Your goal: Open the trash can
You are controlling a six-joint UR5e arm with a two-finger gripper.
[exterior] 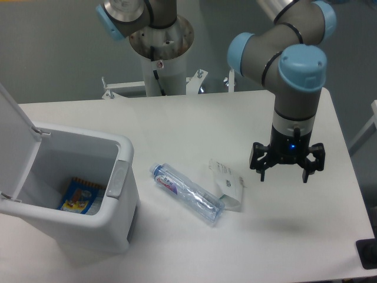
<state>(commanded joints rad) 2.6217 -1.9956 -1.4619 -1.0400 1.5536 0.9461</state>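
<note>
The large boxy white plastic trash can [88,227] is seen with its lid raised; the black two-finger gripper [284,175] is held spread, empty, well apart.

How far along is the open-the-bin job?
Looks done: the trash can stands open, its lid swung up at the left, a colourful packet visible inside. Nothing in hand: the gripper hangs open and empty over the table, right of the bottle. Nothing appears left for this task.
</note>
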